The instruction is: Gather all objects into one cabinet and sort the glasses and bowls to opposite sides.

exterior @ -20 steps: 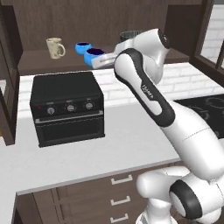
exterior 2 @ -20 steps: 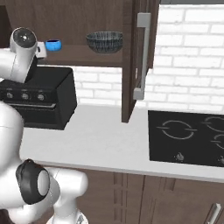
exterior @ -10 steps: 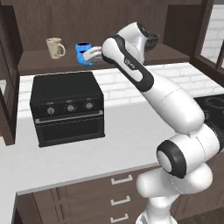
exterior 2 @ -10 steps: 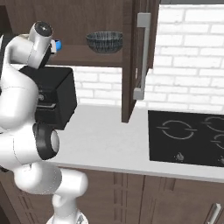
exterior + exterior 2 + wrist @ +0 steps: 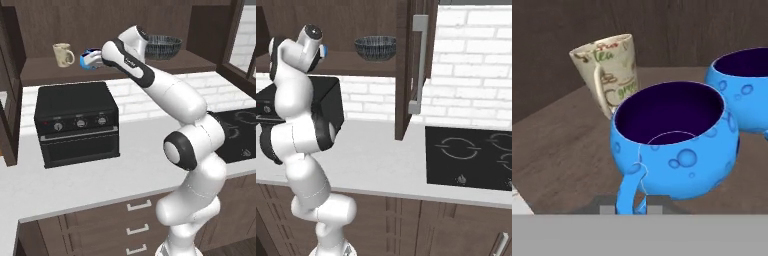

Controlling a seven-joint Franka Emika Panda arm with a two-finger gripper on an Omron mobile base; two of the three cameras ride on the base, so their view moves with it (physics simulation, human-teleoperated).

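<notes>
Wooden shelf [image 5: 557,145] sitting above black oven [image 5: 77,125]. Blue cup [image 5: 674,145] standing upright beside mug [image 5: 609,70]. Claw [image 5: 632,207] pinching cup's handle.

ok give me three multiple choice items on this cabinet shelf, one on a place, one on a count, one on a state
1. Where does the beige mug stand?
A. on the cabinet shelf beside the blue cups
B. on the black oven
C. on the cooktop

2. How many blue cups appear in the hand view?
A. one
B. two
C. four

3. How does the dark ribbed bowl sit?
A. upside down
B. on its side
C. upright, opening up

Answers:
1 A: the hand view has the mug on the wooden shelf just behind the near blue cup.
2 B: that cup fills the middle and a second blue cup is cut by the right edge.
3 C: the right base view shows its open rim facing up on the shelf.
</notes>
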